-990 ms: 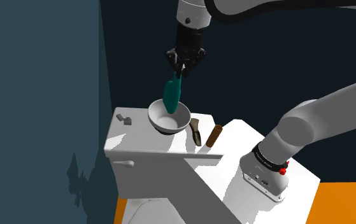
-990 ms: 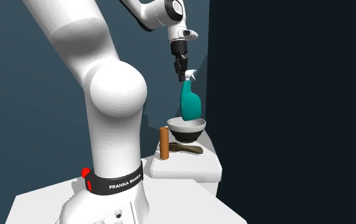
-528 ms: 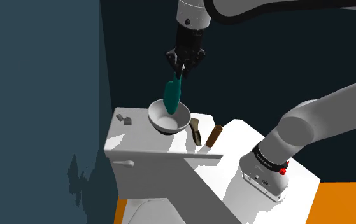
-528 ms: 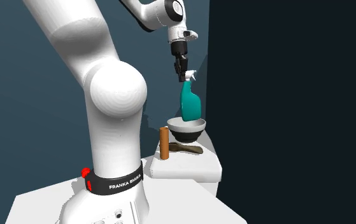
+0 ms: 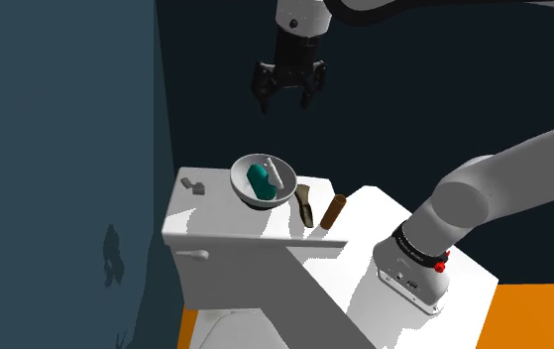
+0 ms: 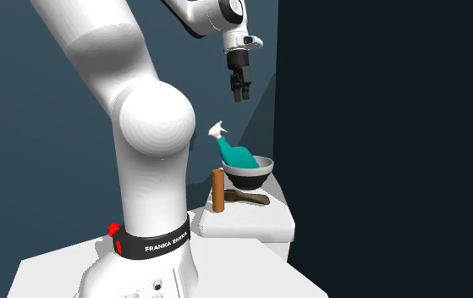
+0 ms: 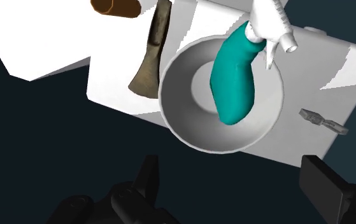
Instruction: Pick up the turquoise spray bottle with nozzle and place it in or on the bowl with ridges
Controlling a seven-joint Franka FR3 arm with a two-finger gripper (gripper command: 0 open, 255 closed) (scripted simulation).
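Since the earlier frame, your turquoise spray bottle with a white nozzle point(image 5: 259, 179) had left the fingers and lay tilted in the round pale bowl point(image 5: 265, 201), body inside, nozzle leaning over the rim. Your all-black two-finger gripper point(image 5: 285, 104) had risen and hung above the bowl, fingers spread apart, gripping nothing. A brown cylinder point(image 5: 334, 211) stood near the bowl on the white top point(image 5: 215, 213).

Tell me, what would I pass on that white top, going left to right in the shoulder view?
A small grey object → white bowl with the turquoise spray bottle lying in it → dull brown tool → brown cylinder.
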